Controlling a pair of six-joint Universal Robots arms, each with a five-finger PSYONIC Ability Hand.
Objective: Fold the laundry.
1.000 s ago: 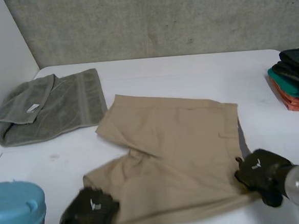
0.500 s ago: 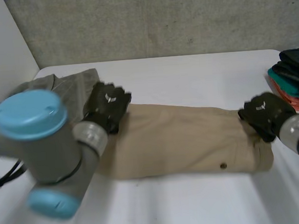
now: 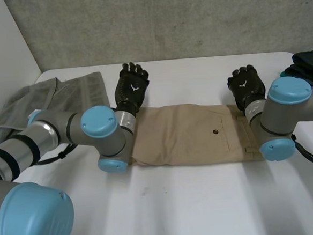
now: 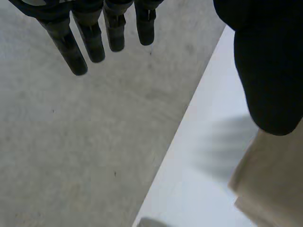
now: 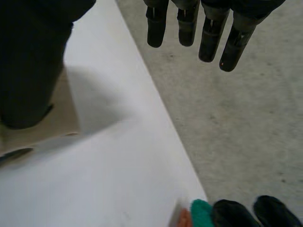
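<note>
Tan shorts [image 3: 195, 133] are folded into one long strip in the middle of the white table [image 3: 205, 205], long axis running left to right, a button [image 3: 215, 131] showing on top. Left hand [image 3: 132, 89] is at the strip's left end and right hand [image 3: 246, 87] at its right end. Both sit just past the far edge, fingertips pointing at the back wall. So the cloth lies behind the fingers on the near side, down by the thumbs and wrists, not under the fingertips. Left wrist view: fingers [image 4: 92, 40] straight, slightly spread, nothing in them, tan cloth [image 4: 270, 189] beside the thumb. Right wrist view: fingers [image 5: 208, 40] straight and empty too, cloth edge [image 5: 61, 118] by the thumb; can't tell if it touches. Neither hand is nearer; each owns one end. My read: the next fold goes end over end across the long axis, so a hand has to pull back and drop onto its end first. No bin around. A stack of folded clothes [image 3: 308, 64] sits at the right edge nearest the right hand, and a grey towel [image 3: 63, 94] lies far left, loosely folded.
</note>
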